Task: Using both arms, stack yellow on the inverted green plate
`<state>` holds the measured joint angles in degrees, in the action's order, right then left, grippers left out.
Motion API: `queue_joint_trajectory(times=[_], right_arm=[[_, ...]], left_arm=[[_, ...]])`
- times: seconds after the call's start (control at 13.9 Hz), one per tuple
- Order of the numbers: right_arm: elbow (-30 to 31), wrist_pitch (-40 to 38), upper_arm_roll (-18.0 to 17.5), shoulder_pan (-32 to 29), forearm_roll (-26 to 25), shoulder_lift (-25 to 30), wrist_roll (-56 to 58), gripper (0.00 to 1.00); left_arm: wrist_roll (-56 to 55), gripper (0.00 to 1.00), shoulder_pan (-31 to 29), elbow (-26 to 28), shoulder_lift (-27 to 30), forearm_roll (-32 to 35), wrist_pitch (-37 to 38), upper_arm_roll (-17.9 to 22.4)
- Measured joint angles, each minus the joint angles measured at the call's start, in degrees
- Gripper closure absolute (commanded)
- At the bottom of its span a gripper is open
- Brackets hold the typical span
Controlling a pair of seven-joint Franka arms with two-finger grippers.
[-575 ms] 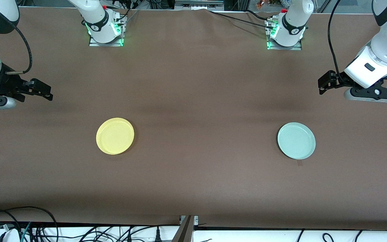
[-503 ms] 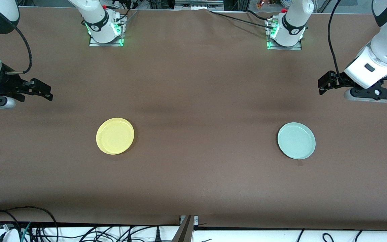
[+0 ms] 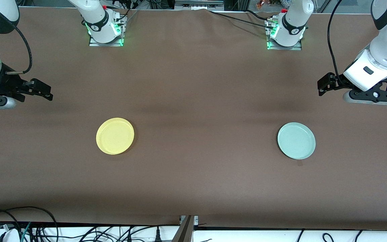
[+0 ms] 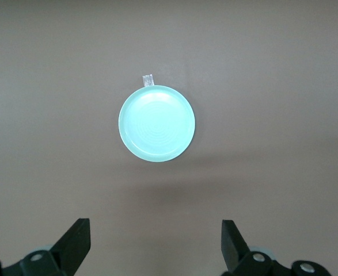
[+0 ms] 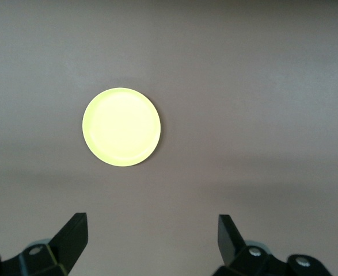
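The yellow plate [image 3: 115,135] [image 5: 121,127] lies flat, rim up, on the brown table toward the right arm's end. The pale green plate [image 3: 296,140] [image 4: 156,123] lies flat toward the left arm's end, hollow side up with faint rings showing. My right gripper [image 3: 44,91] [image 5: 151,227] hangs open and empty above the table at its own end, apart from the yellow plate. My left gripper [image 3: 324,85] [image 4: 155,230] hangs open and empty above the table at its own end, apart from the green plate.
A small strip of tape [image 3: 300,163] [image 4: 148,80] lies on the table at the green plate's rim. The arm bases [image 3: 106,30] [image 3: 285,33] stand along the table's edge farthest from the front camera. Cables [image 3: 28,228] lie off the table's nearest edge.
The left arm's hand has barely moved. Both plates and the right arm have not moved.
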<state>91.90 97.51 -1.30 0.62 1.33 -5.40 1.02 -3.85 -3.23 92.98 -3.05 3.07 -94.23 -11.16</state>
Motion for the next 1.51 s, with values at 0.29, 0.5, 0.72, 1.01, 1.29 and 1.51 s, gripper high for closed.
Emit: queue_joint_trajectory(times=[0.29, 0.5, 0.72, 1.01, 1.29, 1.51], right_arm=[[-0.01, 0.00, 0.00, 0.00, 0.00, 0.00, 0.00, 0.00], [-0.03, 0.00, 0.00, 0.00, 0.00, -0.02, 0.00, 0.00], [-0.05, -0.06, 0.02, -0.02, 0.00, -0.04, 0.00, 0.00], [-0.04, -0.90, 0.04, -0.09, 0.00, -0.50, 0.00, 0.00], [0.00, -2.05, 0.17, -1.85, -0.01, -3.59, 0.00, 0.00], [0.01, -1.98, 0.25, -2.54, 0.01, -6.55, 0.00, 0.00]], left_arm=[[0.02, 0.00, -0.12, 0.13, -3.31, 0.00, 3.82, 0.07], [0.11, 0.00, -0.72, 0.15, -10.24, 0.02, 1.42, 0.38], [3.72, 0.00, -3.57, 0.16, -17.12, 0.02, -6.71, 0.73], [11.59, 0.00, -8.32, 0.18, -24.56, 0.02, -14.25, 0.78], [12.34, 0.00, -9.91, 2.31, -30.37, 0.02, -23.27, 0.79], [14.21, 0.00, -10.95, 3.96, -33.94, 0.02, -26.98, 0.82]])
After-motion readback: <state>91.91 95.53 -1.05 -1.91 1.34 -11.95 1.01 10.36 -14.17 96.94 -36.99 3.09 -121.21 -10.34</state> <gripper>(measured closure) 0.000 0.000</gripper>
